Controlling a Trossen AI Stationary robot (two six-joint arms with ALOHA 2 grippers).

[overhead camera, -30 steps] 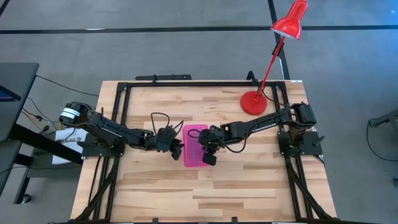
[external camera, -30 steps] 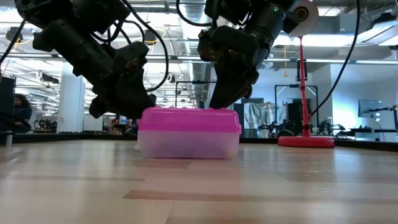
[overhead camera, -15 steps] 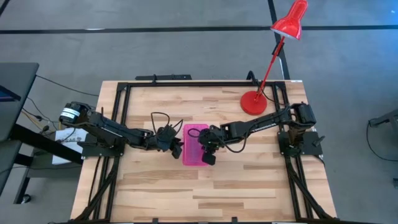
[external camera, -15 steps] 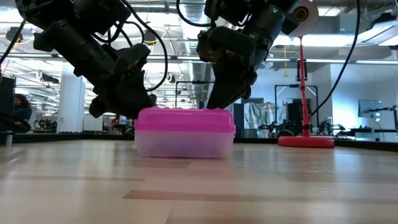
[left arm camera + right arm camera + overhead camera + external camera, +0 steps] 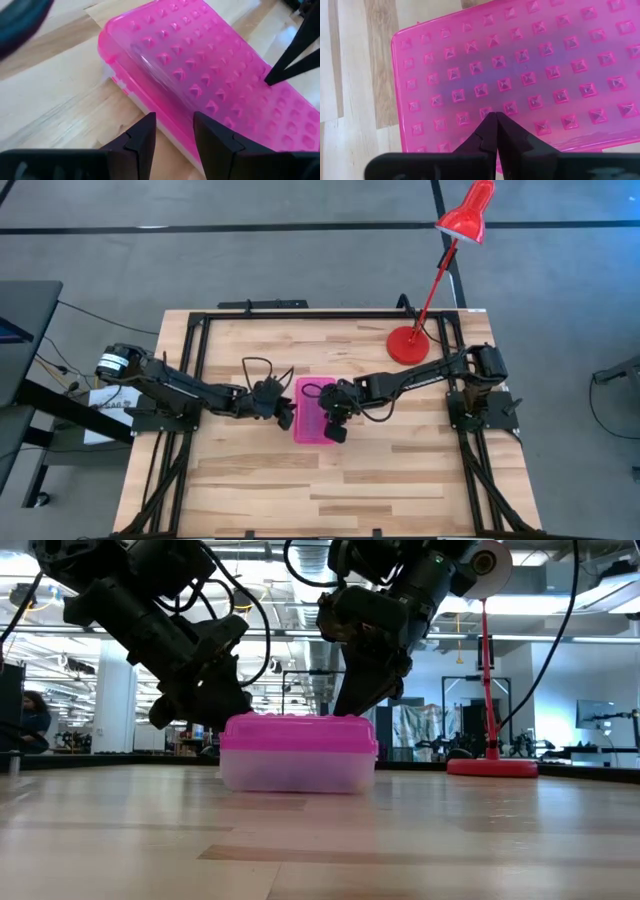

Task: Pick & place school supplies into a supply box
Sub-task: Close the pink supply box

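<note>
The supply box, a small rectangular plastic case with a clear base and a bright pink studded hinged lid (image 5: 312,411), sits near the middle of the pale wooden slatted bench (image 5: 400,470), lid down flat over the base. No pens, pencils or scissors show loose on the bench, so the filling looks done and the step in hand seems to be pressing the lid fully home.

The right gripper (image 5: 496,119) has its two dark fingers pinched together with nothing between them, the joined tips resting on the studded lid close to one long edge. The left gripper (image 5: 172,131) hangs just beside the opposite long side of the box with its fingers parted a little way, holding nothing, and the lid's edge shows in the gap between them.

To do this well, the right gripper should push straight down, not at a slant, since the light box on smooth wood would likely skate sideways. The left gripper is well placed to brace the side wall and stop that. Pressure near the latch edge rather than the hinge should seat the lid best; which edge carries the latch cannot be told here. A red desk lamp (image 5: 408,343) stands well apart at the bench's far corner.
</note>
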